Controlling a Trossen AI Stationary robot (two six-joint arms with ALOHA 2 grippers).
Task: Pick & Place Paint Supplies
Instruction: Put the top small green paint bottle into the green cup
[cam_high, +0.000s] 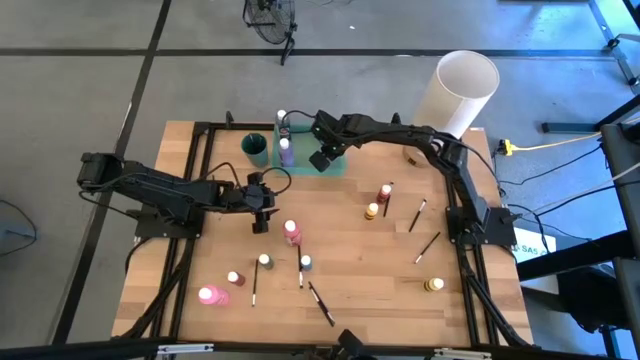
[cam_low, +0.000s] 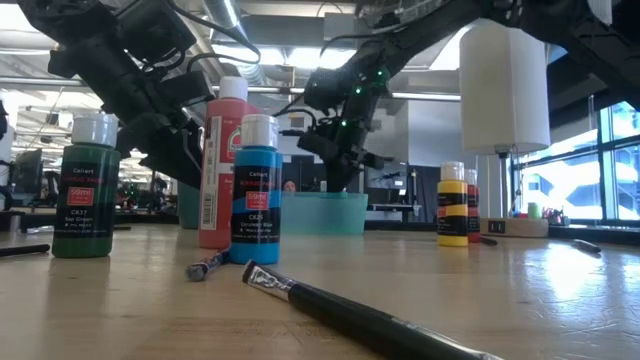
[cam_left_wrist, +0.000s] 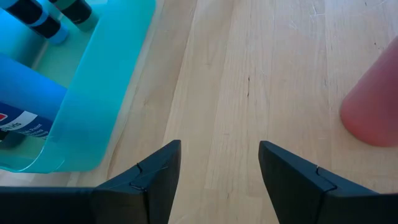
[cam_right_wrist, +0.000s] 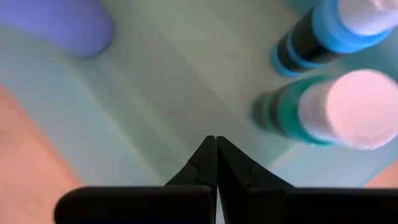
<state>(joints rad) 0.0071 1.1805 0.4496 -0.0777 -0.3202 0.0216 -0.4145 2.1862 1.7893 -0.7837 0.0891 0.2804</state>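
The pink bottle (cam_high: 292, 233) stood upright mid-table, long axis vertical, cap up, just beside the left gripper (cam_high: 262, 222) on its inner side. That gripper hovered with fingers spread and empty, the nearer tool. The right gripper (cam_high: 320, 160), pressed together and empty, hung over the green tray (cam_high: 338, 166).

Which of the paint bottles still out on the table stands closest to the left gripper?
The tall pink bottle, just beside the open left gripper; the other bottles stand farther off.

Blue bottle (cam_low: 257, 190) label: "Ceriart", rest illegible. Green bottle (cam_low: 86, 190) label: illegible small print. Other labels unreadable.
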